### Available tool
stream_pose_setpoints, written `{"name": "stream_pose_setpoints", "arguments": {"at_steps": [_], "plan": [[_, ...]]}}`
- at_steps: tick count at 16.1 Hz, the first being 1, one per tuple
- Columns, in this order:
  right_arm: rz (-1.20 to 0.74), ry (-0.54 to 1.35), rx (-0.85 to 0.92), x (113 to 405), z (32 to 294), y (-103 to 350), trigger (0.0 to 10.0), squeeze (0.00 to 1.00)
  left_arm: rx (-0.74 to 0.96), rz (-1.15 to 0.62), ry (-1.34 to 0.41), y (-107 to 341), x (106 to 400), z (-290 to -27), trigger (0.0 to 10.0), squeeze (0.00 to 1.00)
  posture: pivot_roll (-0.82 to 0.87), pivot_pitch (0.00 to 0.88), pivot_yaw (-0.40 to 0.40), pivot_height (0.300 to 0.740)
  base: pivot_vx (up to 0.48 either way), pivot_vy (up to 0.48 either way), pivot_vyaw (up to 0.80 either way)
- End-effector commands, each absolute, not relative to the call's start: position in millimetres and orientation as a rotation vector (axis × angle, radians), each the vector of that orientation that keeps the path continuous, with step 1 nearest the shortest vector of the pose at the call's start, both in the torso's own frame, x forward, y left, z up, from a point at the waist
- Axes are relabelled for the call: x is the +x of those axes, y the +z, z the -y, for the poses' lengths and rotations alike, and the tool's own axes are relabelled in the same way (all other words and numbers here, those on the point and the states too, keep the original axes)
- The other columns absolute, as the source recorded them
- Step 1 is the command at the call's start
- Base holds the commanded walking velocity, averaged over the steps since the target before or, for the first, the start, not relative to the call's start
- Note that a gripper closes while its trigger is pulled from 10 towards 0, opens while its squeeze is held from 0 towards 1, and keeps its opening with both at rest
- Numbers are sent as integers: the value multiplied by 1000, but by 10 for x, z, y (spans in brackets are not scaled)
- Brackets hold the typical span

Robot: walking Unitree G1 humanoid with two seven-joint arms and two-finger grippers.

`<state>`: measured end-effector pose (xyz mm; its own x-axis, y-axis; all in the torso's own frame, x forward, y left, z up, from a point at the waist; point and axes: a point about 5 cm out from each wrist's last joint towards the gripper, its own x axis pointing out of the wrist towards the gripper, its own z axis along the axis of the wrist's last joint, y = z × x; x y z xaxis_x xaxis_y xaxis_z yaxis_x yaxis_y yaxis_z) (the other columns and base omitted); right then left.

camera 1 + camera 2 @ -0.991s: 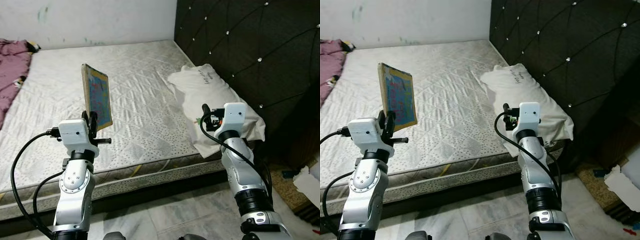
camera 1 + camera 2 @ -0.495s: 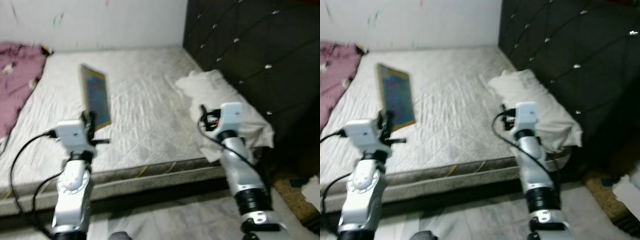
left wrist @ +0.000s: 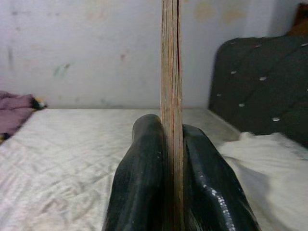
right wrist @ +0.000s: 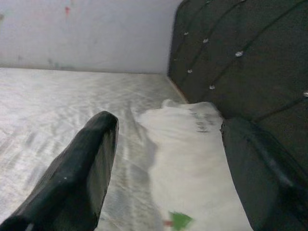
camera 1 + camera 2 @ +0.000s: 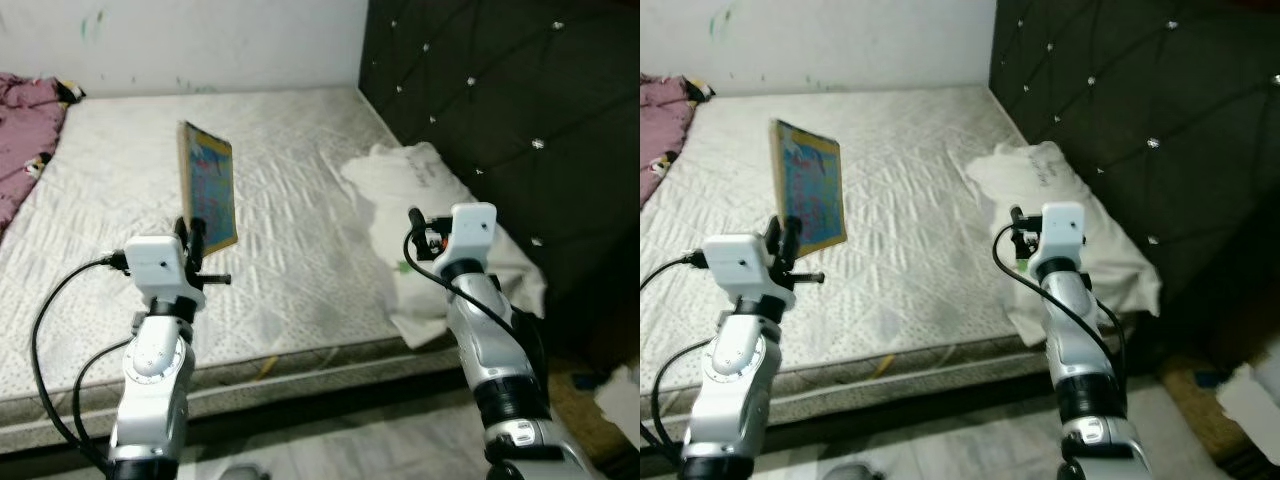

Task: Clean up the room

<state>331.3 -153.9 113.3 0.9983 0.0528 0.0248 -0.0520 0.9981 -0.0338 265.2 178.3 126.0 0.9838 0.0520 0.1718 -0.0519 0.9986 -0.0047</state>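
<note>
Left end effector (image 5: 195, 235) clenched on a book — raised upright over the bed.

Held edge-on between the two black fingers (image 3: 144, 178), the colourful book (image 5: 209, 197) is kept clear above the mattress (image 5: 290, 220), not yet put away. Right end effector (image 4: 163, 178) is seen spread and empty, poised near the white pillow (image 5: 430, 215) lying rumpled by the dark headboard (image 5: 500, 110). A purple cloth (image 5: 25, 125) is left bunched at the mattress's far-left edge. Judged from this, one item is in hand — pillow and cloth remain to be tidied.
</note>
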Motion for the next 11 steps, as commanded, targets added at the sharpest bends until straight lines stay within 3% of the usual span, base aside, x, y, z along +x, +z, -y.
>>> {"name": "stream_pose_setpoints", "arguments": {"at_steps": [1,5,11], "plan": [[35,64,-41,3334,1528,1169,10000,0,-2,202,76,1342,2685,-1805,10000,0,51,0,-14,740,0,0,0],[37,67,-46,3336,1519,1173,10000,0,7,215,75,1362,2692,-1813,10000,0,52,0,-13,740,0,0,0],[43,74,-61,3354,1498,1185,10000,0,10,248,40,1418,2717,-1763,10000,0,51,0,-13,740,412,0,0]]}}
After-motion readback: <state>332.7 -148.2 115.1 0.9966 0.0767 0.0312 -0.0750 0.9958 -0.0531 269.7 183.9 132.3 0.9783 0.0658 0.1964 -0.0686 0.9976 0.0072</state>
